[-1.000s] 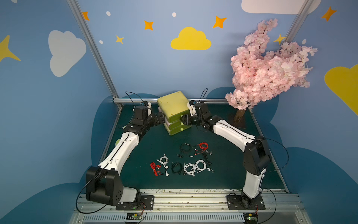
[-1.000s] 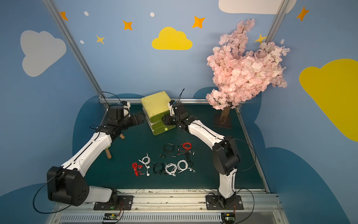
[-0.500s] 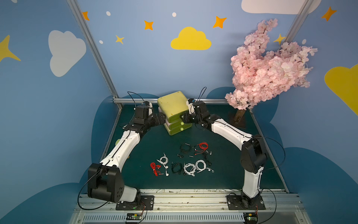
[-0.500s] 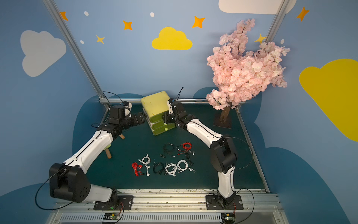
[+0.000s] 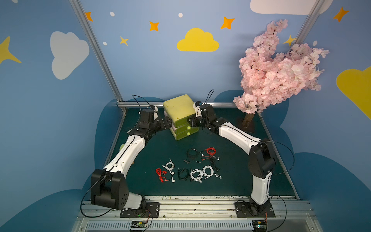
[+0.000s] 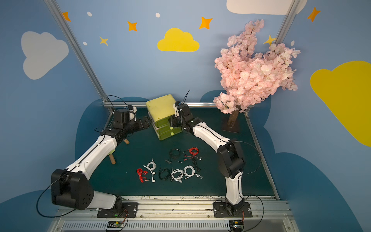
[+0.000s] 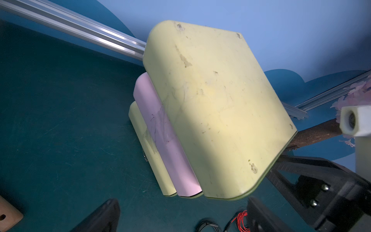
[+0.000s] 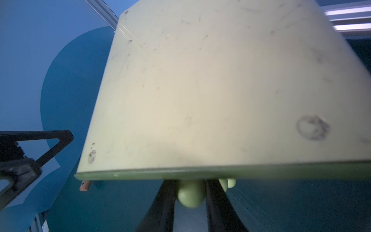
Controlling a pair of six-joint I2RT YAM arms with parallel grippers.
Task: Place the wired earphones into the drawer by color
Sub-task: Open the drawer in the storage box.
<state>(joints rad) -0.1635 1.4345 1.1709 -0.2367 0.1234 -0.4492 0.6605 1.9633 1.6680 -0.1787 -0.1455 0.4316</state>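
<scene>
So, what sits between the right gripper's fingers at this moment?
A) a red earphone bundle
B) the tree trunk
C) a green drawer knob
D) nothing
C: in the right wrist view the right gripper has its fingers on both sides of the round green knob.

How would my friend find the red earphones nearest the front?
Start at the green drawer box at the back of the table and come forward to the front row of cord bundles. The red earphones lie at its end on the left arm's side, beside a white bundle. The other red bundle lies farther back.
</scene>
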